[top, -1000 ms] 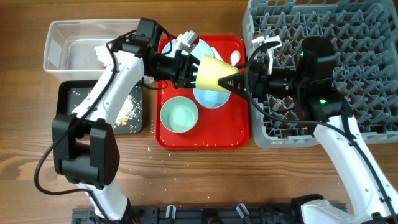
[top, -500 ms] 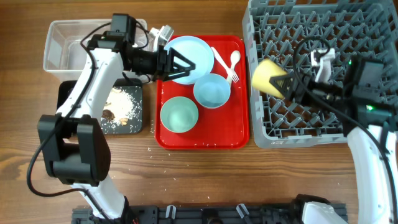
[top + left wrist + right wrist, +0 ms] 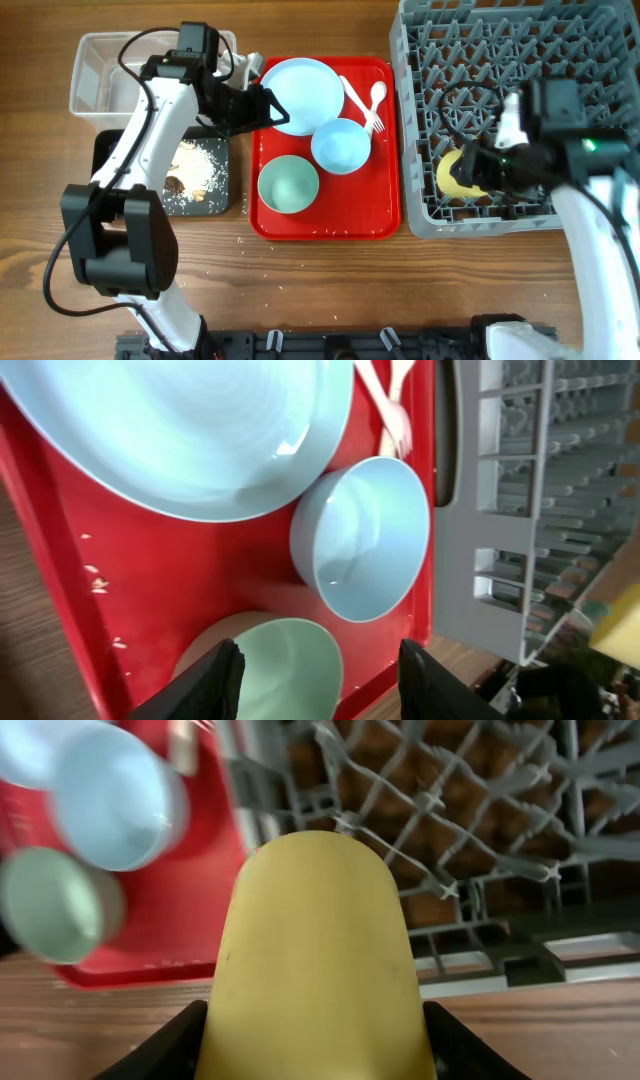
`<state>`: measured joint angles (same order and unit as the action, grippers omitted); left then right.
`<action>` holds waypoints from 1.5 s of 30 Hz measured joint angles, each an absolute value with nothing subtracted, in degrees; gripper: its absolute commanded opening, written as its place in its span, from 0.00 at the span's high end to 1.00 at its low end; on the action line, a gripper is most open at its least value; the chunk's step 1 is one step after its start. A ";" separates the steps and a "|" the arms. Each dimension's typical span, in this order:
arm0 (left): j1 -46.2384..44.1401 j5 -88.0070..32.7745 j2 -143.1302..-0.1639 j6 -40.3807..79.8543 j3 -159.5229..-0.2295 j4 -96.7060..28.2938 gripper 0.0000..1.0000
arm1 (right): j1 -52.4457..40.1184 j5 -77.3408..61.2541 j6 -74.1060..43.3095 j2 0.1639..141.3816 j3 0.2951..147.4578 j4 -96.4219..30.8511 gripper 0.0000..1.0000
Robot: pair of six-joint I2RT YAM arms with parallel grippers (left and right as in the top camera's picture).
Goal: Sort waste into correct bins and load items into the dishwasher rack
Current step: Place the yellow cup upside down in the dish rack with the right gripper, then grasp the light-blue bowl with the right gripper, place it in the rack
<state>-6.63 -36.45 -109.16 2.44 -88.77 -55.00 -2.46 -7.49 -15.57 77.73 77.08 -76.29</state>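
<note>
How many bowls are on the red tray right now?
2. The blue bowl sits right of centre, just below the plate. The green bowl sits toward the lower left of the red tray in the overhead view. None appears hidden.

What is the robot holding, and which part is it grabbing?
The right gripper holds the small yellow cup by its sides, a finger on each, over the dishwasher rack. The left gripper is open and holds nothing.

The yellow cup point(image 3: 455, 178) sits in the near-left corner of the grey rack point(image 3: 520, 60); the plate point(image 3: 300, 95), blue bowl point(image 3: 340, 146), green bowl point(image 3: 289, 184), fork point(image 3: 358, 100) and spoon point(image 3: 377, 95) lie on the red tray point(image 3: 330, 215).
</note>
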 measured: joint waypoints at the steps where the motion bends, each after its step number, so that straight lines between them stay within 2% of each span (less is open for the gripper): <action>1: -6.63 -35.99 -109.16 2.44 -88.77 -54.98 0.50 | -2.48 -6.96 -15.62 79.79 77.08 -76.27 0.63; 6: -6.63 -34.63 -109.16 2.44 -88.77 -55.02 0.49 | -2.50 -5.26 -15.55 88.07 77.08 -74.37 0.59; 7: -6.63 -34.52 -109.16 2.44 -88.77 -55.00 0.49 | -2.48 -5.04 -15.53 89.54 77.08 -74.26 0.53; 8: -6.63 -34.35 -109.16 2.44 -88.77 -55.02 0.49 | -2.48 -4.97 -15.49 91.07 77.08 -74.30 0.39; 10: -6.63 -34.30 -109.16 2.44 -88.77 -55.02 0.49 | -2.48 -4.84 -15.11 93.30 77.08 -73.95 0.21; 11: -6.63 -34.30 -109.16 2.44 -88.77 -55.02 0.49 | -2.50 -4.80 -14.92 93.91 77.08 -74.00 0.18; 14: -6.63 -34.30 -109.16 2.44 -88.77 -55.02 0.49 | -2.50 -4.64 -14.98 94.19 77.08 -74.32 0.16; 19: -6.63 -34.30 -109.16 2.42 -88.77 -55.05 0.48 | -2.48 -4.69 -15.09 94.19 77.52 -74.98 0.18; 25: -6.63 -34.28 -109.16 2.44 -88.77 -54.94 0.49 | -3.88 -8.36 -14.68 93.32 87.57 -74.70 0.27; 29: -6.37 -34.15 -109.16 2.52 -88.95 -54.81 0.50 | -12.10 -10.48 -16.97 92.44 88.84 -66.08 0.35; 34: -3.14 -29.85 -107.96 5.91 -90.17 -54.83 0.51 | -22.28 -7.64 -26.06 95.66 88.42 -58.50 0.48; 39: -0.99 -20.29 -105.16 9.72 -90.61 -55.83 0.48 | -24.03 -3.99 -31.79 104.03 87.66 -55.96 0.54; 42: -1.06 -16.53 -105.08 10.59 -90.72 -56.38 0.44 | -24.03 -3.57 -33.10 110.48 87.44 -54.72 0.62; 45: -1.10 -15.05 -105.08 10.92 -90.72 -56.36 0.33 | -24.03 -3.92 -33.67 115.39 87.39 -53.91 0.70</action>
<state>-1.10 -15.05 -105.08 10.92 -90.72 -56.36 -24.03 -3.92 -33.67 115.39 87.39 -53.91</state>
